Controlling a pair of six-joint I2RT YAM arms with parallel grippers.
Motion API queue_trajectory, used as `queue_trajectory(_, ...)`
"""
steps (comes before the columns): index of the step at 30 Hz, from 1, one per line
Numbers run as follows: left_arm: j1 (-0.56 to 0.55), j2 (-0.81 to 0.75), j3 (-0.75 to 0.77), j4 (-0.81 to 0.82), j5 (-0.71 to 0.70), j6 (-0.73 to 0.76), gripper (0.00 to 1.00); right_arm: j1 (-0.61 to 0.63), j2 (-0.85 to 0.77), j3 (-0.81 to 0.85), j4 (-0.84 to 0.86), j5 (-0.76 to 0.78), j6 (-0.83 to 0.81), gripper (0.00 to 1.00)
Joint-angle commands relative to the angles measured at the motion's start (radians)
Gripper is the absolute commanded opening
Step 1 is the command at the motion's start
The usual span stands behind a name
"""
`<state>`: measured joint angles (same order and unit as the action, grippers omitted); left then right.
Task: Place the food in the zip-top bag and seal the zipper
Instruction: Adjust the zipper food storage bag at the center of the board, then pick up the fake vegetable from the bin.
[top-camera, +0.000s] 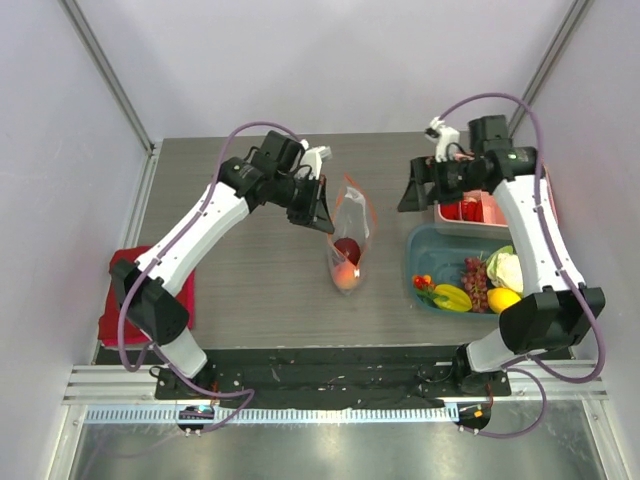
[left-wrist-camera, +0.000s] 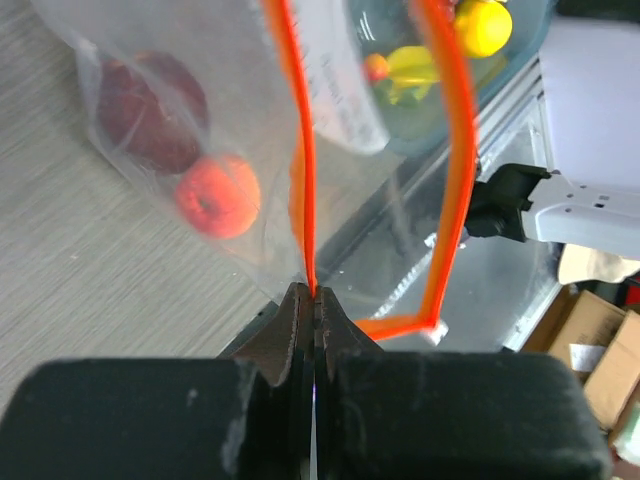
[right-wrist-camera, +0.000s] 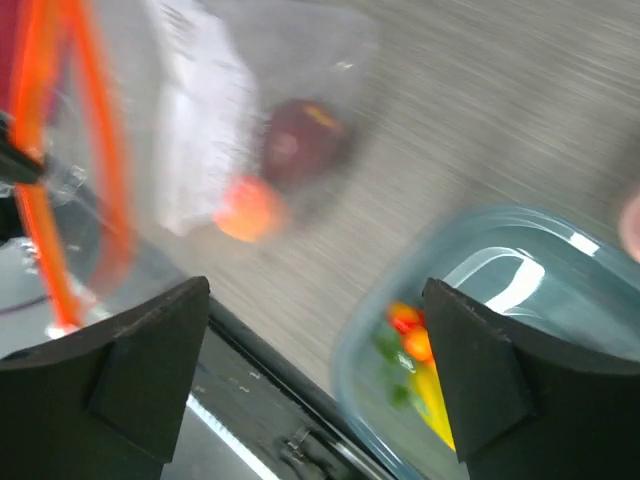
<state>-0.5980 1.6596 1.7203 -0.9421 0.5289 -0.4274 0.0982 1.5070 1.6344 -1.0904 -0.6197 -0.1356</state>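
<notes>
The clear zip-top bag (top-camera: 349, 240) hangs mid-table, mouth held up and open. My left gripper (top-camera: 322, 212) is shut on one side of its orange-red zipper (left-wrist-camera: 306, 180); the white slider tab (left-wrist-camera: 435, 334) sits at the strip's corner. Inside the bag lie a dark red fruit (left-wrist-camera: 150, 100) and an orange peach (left-wrist-camera: 219, 195). My right gripper (top-camera: 412, 192) is open and empty, right of the bag, above the table between bag and tub. The remaining food, lemon (top-camera: 503, 299), starfruit (top-camera: 452, 297), grapes (top-camera: 474, 281) and cabbage (top-camera: 506, 268), lies in the blue tub (top-camera: 420, 245).
A pink tray (top-camera: 490, 212) with red pieces stands behind the tub at the right. A folded red cloth (top-camera: 112, 305) lies at the table's left edge. The tub's rim shows in the right wrist view (right-wrist-camera: 365, 340).
</notes>
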Motion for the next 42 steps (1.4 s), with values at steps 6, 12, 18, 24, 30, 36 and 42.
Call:
queue_trajectory(6, -0.009, 0.043, 0.007, 0.077, 0.056, -0.056, 0.0, -0.298, -0.102, -0.08, -0.321, 0.294, -0.534, 0.91)
queue_trajectory(12, -0.02, 0.054, 0.002, 0.085, 0.059, -0.054, 0.0, -0.399, -0.126, -0.261, -0.204, 0.457, -0.556, 0.84)
queue_trajectory(18, -0.025, 0.049, -0.004, 0.083, 0.054, -0.051, 0.0, -0.502, -0.061, -0.252, -0.154, 0.526, -0.55, 0.87)
queue_trajectory(24, -0.025, 0.049, -0.008, 0.094, 0.057, -0.051, 0.0, -0.551, 0.031, -0.28, -0.039, 0.615, -0.555, 0.89)
queue_trajectory(30, -0.025, 0.052, -0.005, 0.098, 0.059, -0.053, 0.0, -0.56, 0.16, -0.257, 0.015, 0.612, -0.516, 0.92)
queue_trajectory(36, -0.025, 0.063, 0.007, 0.08, 0.048, -0.037, 0.0, -0.56, 0.237, -0.277, 0.024, 0.58, -0.504, 0.92)
queue_trajectory(42, -0.025, 0.068, 0.007, 0.078, 0.043, -0.039, 0.0, -0.56, 0.242, -0.327, 0.029, 0.568, -0.522, 0.93)
